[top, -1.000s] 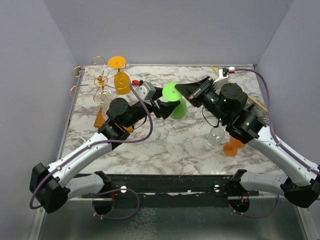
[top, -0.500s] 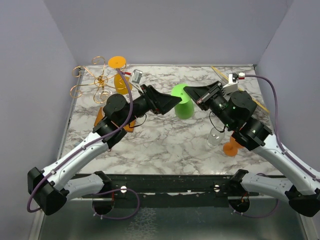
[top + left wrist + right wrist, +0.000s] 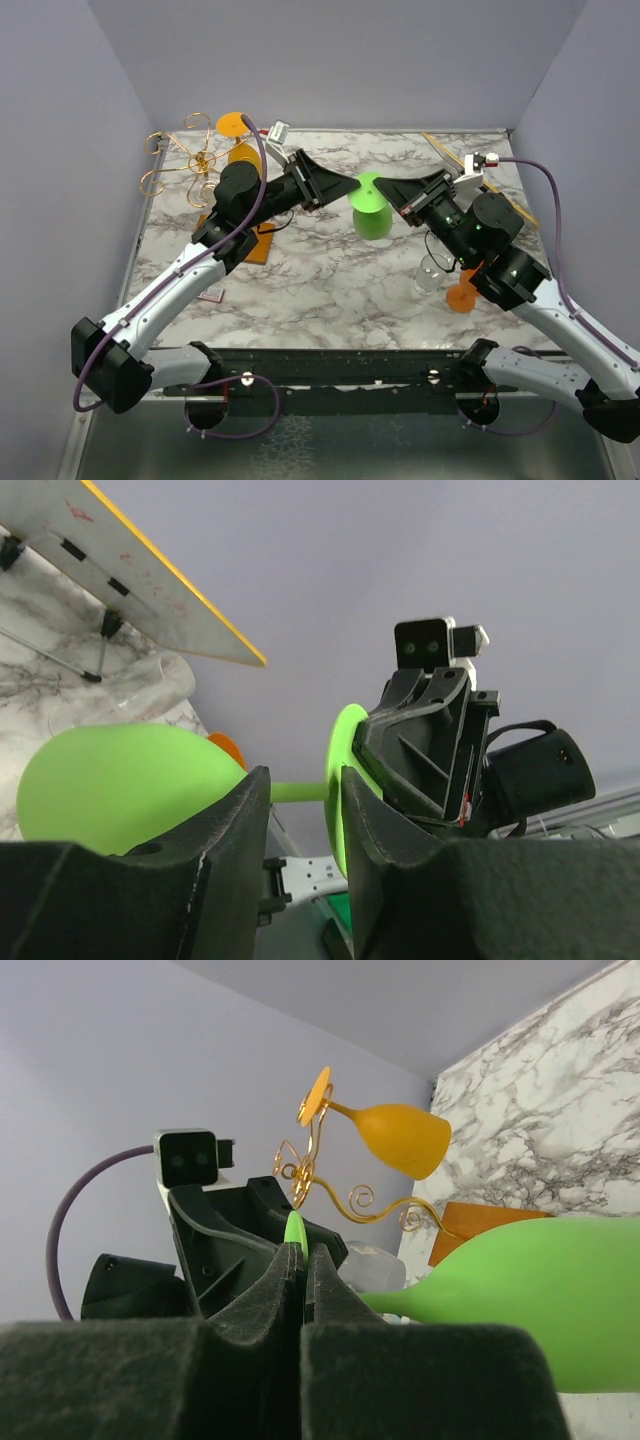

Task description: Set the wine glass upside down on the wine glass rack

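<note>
Over the table (image 3: 330,290), right gripper (image 3: 385,186) (clamped) holds green wine glass (image 3: 372,218).

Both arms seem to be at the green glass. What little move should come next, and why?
Probably the left gripper should close on the foot of the green wine glass: it shows between the open jaws, ungripped on that side, while the right gripper pinches the foot. The wine glass rack stands on the left arm's side.

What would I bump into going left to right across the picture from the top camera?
Gold wine glass rack → green wine glass → clear glass → orange glass beside it.
</note>
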You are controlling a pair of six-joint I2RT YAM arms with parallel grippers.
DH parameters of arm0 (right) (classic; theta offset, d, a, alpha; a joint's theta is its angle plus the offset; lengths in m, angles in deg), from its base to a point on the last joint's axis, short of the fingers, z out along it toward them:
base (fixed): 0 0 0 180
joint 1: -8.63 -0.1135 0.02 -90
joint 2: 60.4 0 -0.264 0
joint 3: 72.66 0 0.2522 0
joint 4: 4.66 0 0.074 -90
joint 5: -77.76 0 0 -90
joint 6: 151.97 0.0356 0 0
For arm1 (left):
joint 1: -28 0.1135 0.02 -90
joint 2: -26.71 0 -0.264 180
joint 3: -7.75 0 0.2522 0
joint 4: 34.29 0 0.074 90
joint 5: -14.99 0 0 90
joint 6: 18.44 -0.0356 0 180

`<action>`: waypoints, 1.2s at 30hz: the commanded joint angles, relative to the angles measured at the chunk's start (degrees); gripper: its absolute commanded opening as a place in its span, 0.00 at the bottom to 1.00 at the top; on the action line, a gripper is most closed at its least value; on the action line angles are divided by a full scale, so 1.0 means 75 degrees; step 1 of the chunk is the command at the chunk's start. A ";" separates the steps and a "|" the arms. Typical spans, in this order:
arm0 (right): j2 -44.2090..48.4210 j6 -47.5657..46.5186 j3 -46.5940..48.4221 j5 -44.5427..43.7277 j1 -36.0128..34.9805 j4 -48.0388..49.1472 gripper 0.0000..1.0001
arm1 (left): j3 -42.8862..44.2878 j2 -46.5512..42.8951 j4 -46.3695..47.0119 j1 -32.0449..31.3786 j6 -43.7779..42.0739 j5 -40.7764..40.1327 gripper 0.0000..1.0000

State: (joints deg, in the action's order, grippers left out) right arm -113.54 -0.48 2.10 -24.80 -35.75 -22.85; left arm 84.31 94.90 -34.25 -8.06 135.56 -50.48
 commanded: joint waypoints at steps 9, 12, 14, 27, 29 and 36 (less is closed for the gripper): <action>-0.0105 -0.0529 -0.0077 0.0268 0.0054 0.0529 0.01 | 0.0909 0.0276 -0.0884 0.0039 -0.0579 0.1572 0.21; -0.0177 -0.0628 0.0027 0.0335 0.0046 0.0531 0.05 | 0.1244 0.0345 -0.1161 0.0055 -0.0902 0.1774 0.00; -0.0191 -0.0651 0.0134 0.0290 0.0056 0.0444 0.17 | 0.1557 0.0419 -0.1436 0.0087 -0.1193 0.1850 0.00; 0.0648 -0.1012 0.0102 -0.1111 0.0049 0.0207 0.81 | 0.3983 0.1635 -0.1354 0.1539 -0.0826 0.3491 0.00; 0.0837 -0.1016 -0.0018 -0.1289 0.0055 0.0203 0.81 | 0.4594 0.1936 -0.1334 0.1884 -0.0757 0.3622 0.00; 0.1144 -0.0898 -0.0269 -0.1452 0.0057 0.0118 0.80 | 0.6117 0.3091 -0.0913 0.3671 -0.0124 0.3982 0.00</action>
State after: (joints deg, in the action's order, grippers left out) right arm -105.17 -6.77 1.48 -32.93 -35.51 -20.92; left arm 124.53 113.96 -44.48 12.07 130.91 -24.23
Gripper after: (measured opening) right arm 0.806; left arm 0.007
